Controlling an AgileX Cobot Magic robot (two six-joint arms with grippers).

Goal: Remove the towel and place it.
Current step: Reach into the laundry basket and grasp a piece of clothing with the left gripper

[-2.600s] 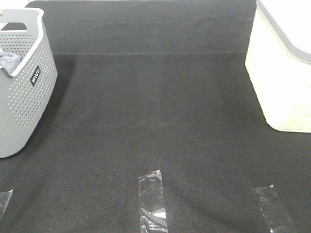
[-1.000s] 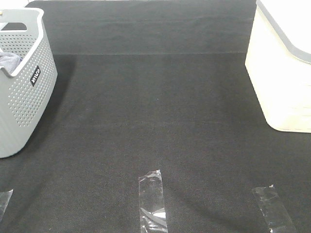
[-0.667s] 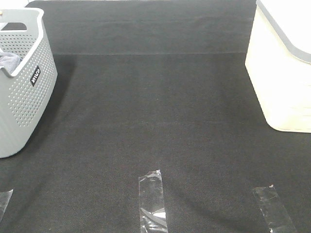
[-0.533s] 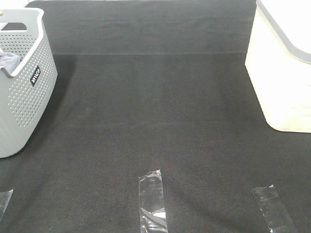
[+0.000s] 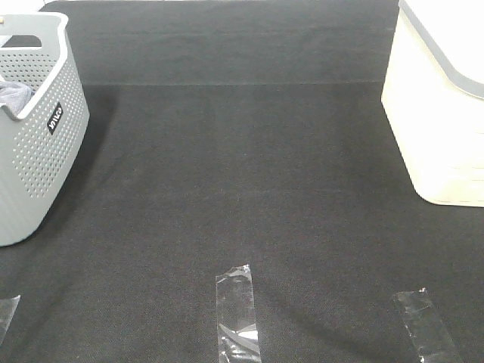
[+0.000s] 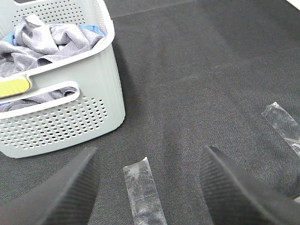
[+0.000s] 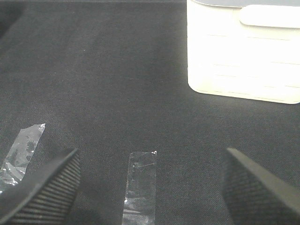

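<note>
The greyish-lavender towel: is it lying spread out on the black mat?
No, the greyish-lavender towel lies crumpled inside the perforated grey plastic basket.

Black mat (image 5: 242, 166) wide open across the middle of the exterior view, I pass freely there. Grey basket (image 5: 38, 144) blocks left edge, cream basket (image 5: 435, 128) blocks upper right. Tape strips (image 5: 237, 310) lie flat, no block. Grey basket's top open, towel (image 6: 47, 40) heaped inside.

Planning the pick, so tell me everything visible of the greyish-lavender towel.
The soft greyish-lavender microfibre towel lies crumpled in deep folds inside the pale grey perforated plastic basket. It is heaped up near the rim, and part of it shows through the handle slot. A bright blue cloth peeks out between its folds. Nothing grips it.
</note>
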